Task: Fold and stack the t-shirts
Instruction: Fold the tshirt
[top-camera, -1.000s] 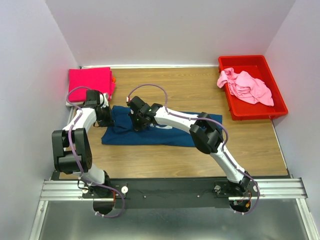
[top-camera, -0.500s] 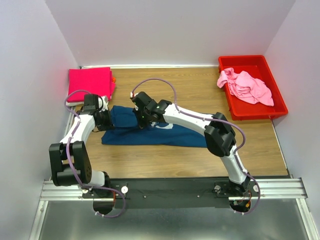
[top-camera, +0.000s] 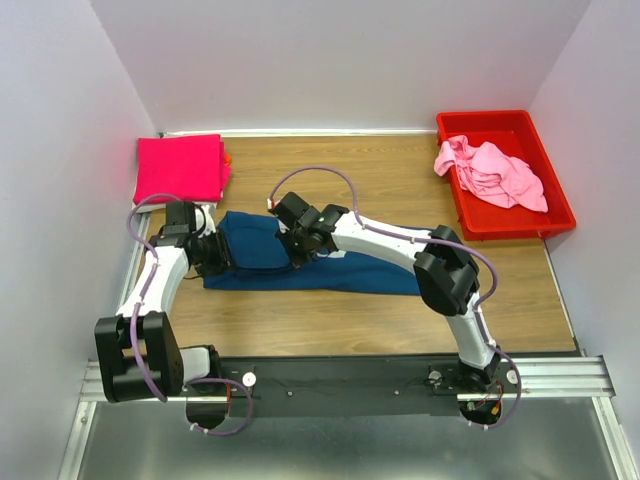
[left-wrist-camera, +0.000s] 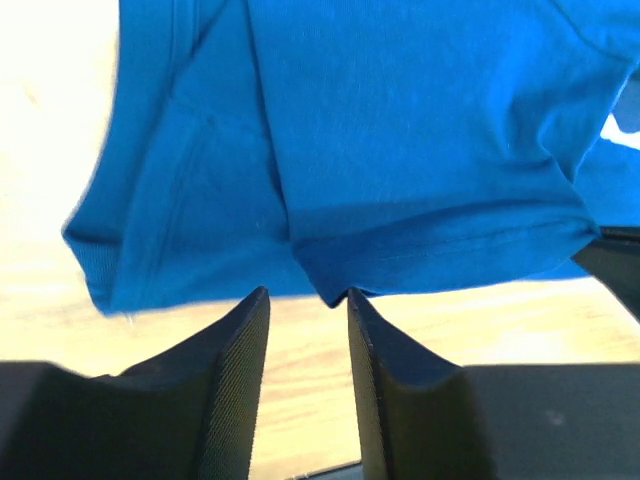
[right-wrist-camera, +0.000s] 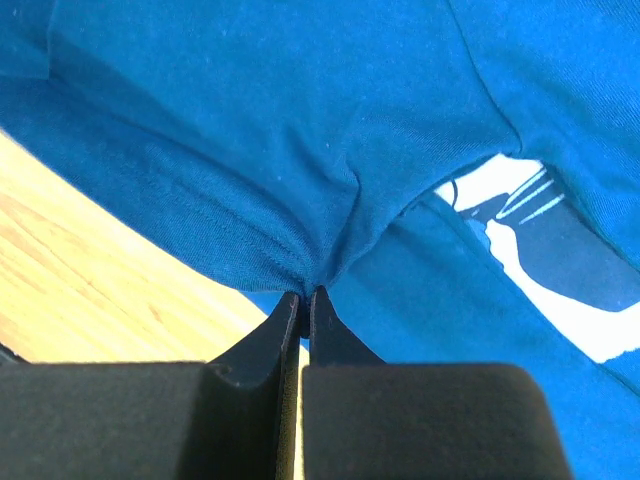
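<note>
Top external: navy tee (top-camera: 330, 275) lies as a long band across the middle of the table (top-camera: 380, 180), its left end doubled over toward the centre.
Print: white print (right-wrist-camera: 540, 290) shows partly in the right wrist view, under a fold of cloth.
Right gripper (right-wrist-camera: 302, 293): fingers pressed together on a bunched pinch of the navy tee, creases fanning out from the tips.
Left gripper (left-wrist-camera: 305, 295): fingers a little apart, wood visible through the gap. The hem corner dips just to the tips but doesn't look clamped.
Step, my read: carrying the flap at the left end over to the front, across the band's width.
Do it well: get the left fingers closed on the hem before any further pull. With one side loose the flap will skew. Move both grippers together at the same height, square to the band's long edge, keep the cloth lightly taut, and lay edge on edge before letting go.
Risk: the right pinch is narrow, so a hard tug could drag the lower layer along the table.
Magenta tee (top-camera: 180, 168): folded flat at the far left corner, well apart from the navy one. That's the likely stack spot.
Pink tee (top-camera: 490, 170): crumpled in the red bin (top-camera: 480, 118) at far right, not yet folded.
</note>
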